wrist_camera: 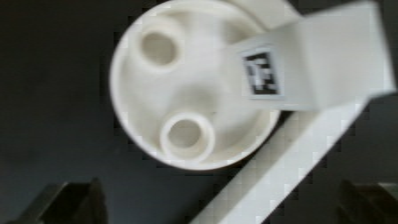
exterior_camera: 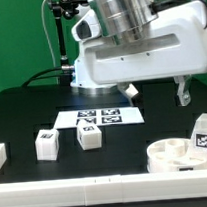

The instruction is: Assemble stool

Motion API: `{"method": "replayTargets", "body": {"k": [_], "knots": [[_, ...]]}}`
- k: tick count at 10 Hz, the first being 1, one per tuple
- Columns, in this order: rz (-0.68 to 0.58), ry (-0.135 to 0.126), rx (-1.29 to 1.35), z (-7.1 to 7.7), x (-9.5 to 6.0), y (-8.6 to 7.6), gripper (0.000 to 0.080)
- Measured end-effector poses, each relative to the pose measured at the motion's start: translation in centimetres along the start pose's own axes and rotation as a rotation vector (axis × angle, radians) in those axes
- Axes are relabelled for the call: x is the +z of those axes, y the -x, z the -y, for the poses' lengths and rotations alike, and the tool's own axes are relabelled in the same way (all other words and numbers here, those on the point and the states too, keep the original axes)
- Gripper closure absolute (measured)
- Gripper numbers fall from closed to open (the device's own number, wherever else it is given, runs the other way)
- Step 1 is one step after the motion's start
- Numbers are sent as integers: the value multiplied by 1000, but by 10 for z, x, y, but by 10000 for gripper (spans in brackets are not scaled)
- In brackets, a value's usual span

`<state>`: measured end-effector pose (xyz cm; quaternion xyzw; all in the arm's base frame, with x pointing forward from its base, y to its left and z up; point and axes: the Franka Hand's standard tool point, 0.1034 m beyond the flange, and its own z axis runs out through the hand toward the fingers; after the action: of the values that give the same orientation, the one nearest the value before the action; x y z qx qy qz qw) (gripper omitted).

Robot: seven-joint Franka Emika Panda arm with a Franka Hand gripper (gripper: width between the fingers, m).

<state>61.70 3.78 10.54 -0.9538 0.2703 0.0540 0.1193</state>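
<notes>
Green backdrop (exterior_camera: pixel 17 42) at the rear, black table (exterior_camera: pixel 22 112) in front, and the white arm (exterior_camera: pixel 137 44) fills the upper part of the exterior view. We see the marker board (exterior_camera: pixel 99 117) lying flat near mid-table. Just in front of it, toward the exterior view's left, stands one leg block (exterior_camera: pixel 46 144), w/ a 2nd leg block (exterior_camera: pixel 89 136) near it; the two are apart, each showing a tag.

Seat disc (exterior_camera: pixel 178 154) (wrist_camera: pixel 187 90) lies flat at the exterior view's right, near the front edge, hollow side up. The wrist view shows two round sockets in it. A 3rd leg block (exterior_camera: pixel 202 135) (wrist_camera: pixel 285 68) sits right at the disc's rim on the far right side, tag facing the wrist cam. We can't tell whether it leans on the rim or only stands against it. The white bar (exterior_camera: pixel 98 192) (wrist_camera: pixel 302 160) runs along the table's front edge, just beside the disc.

Gripper (exterior_camera: pixel 156 90) (wrist_camera: pixel 217 205) hangs above the table, over the disc area, clear of all parts. Its jaws are spread wide w/ nothing between them. Dark fingertips (wrist_camera: pixel 71 205) show at the wrist view's edge, touching nothing.
</notes>
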Motion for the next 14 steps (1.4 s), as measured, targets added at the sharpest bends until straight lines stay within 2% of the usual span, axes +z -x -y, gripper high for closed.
{"method": "replayTargets", "body": {"k": [1,2,4,6,7,8,9,10,11,12,14], "knots": [[8,47,-169,-6,0,2,151],[7,59,-246,-7,0,1,151],[12,60,-340,-9,1,1,151],[17,69,-540,-10,2,1,151],[-6,159,-727,-12,3,-3,151],[-22,208,-813,-14,9,-2,151],[-33,241,-848,-20,16,1,151],[-73,247,-853,-27,23,6,151],[-79,248,-861,-42,26,9,151],[-78,238,-860,-61,23,2,151],[-81,238,-847,-56,24,3,151]]}}
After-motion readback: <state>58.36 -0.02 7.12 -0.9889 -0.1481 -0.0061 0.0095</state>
